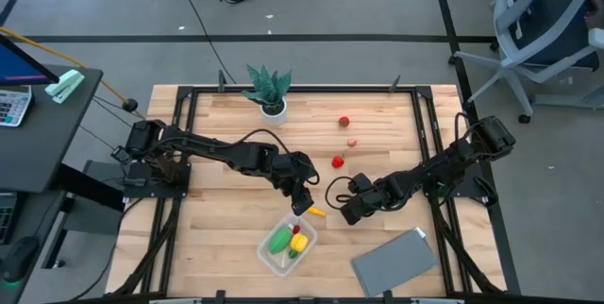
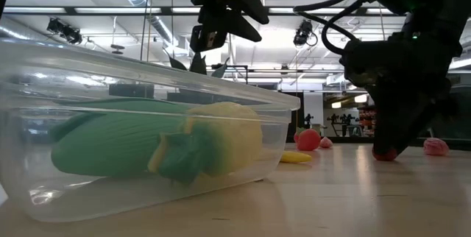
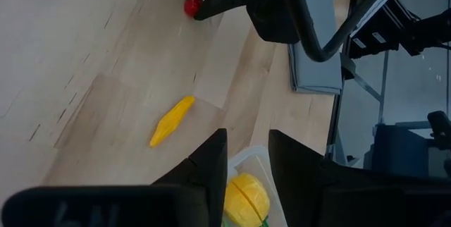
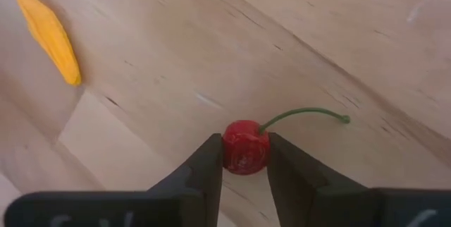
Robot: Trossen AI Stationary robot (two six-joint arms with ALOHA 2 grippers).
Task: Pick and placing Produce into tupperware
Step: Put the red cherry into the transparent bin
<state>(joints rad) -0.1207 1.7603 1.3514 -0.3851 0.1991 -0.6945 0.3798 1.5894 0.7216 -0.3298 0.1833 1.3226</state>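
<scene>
The right gripper (image 4: 244, 158) is down at the table near the centre, its two fingers pressed against either side of a small red cherry (image 4: 245, 146) whose green stem trails off to one side; the fruit looks pinched, though whether it is firmly seated is hard to say. The tupperware (image 1: 270, 253) sits at the near edge, left of the grey sheet (image 1: 396, 261), already holding a green piece and a yellow one. A yellow banana-like piece (image 1: 316, 212) lies on the wood just beyond the box. The left gripper (image 3: 246, 167) hovers over the box's far rim, fingers slightly spread and holding nothing. To do this step well, lift the cherry straight up before swinging towards the box, keeping clear of the left arm above it.
</scene>
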